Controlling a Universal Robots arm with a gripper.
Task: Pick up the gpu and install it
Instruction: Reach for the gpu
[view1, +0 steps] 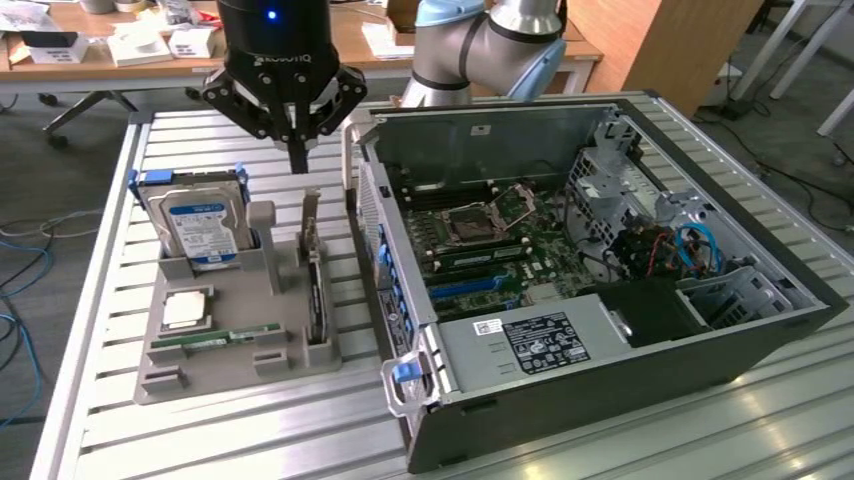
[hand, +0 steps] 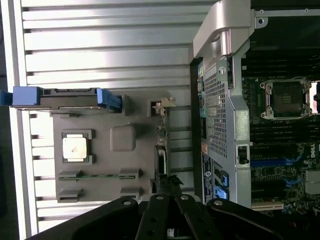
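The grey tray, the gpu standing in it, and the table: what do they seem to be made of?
The grey tray is probably plastic: matte, an even grey, with moulded slots. The gpu, seen edge-on, looks like circuit board: thin, with a brownish edge and a dark face. The table is metal, perhaps aluminium: ribbed slats with bright reflections.

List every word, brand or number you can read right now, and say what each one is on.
"ROBOTIQ": white lettering on the black body of the gripper, exterior view.
Blue label on the hard drive: print too small to read.
White-and-black label on the power supply inside the computer case: too small to read.
Sticker on the case's rear panel, wrist view: blurred, unreadable.
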